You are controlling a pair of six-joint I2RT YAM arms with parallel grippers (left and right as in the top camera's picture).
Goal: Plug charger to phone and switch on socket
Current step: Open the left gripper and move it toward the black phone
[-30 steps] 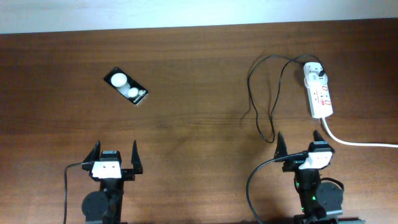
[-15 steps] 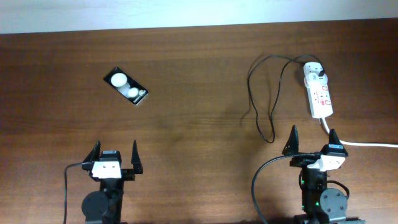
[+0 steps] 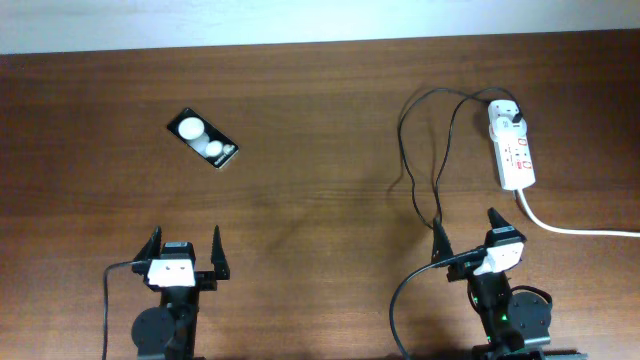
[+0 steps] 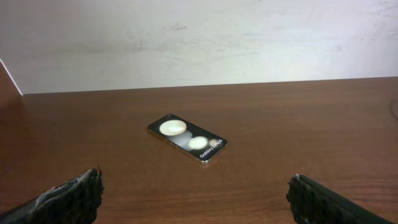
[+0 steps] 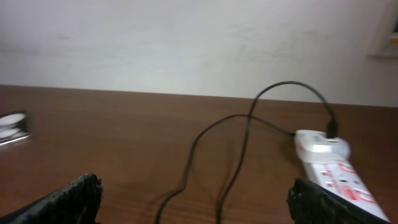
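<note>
Overhead, both arms wait at the near edge: the left end effector [image 3: 186, 243] and right end effector [image 3: 465, 230] each gape wide, holding nothing. Fetching the charger [image 3: 402, 150] looks like the first step. Its adapter sits in the socket [image 3: 515, 158] by the far-right corner, and its cable loops toward the right arm and back, the tip probably just beside the socket. The phone [image 3: 203, 139] lies toward the far-left corner, well apart. Next comes a fine pinch near the tip; bare desk [image 3: 320, 130] between leaves ample room.
</note>
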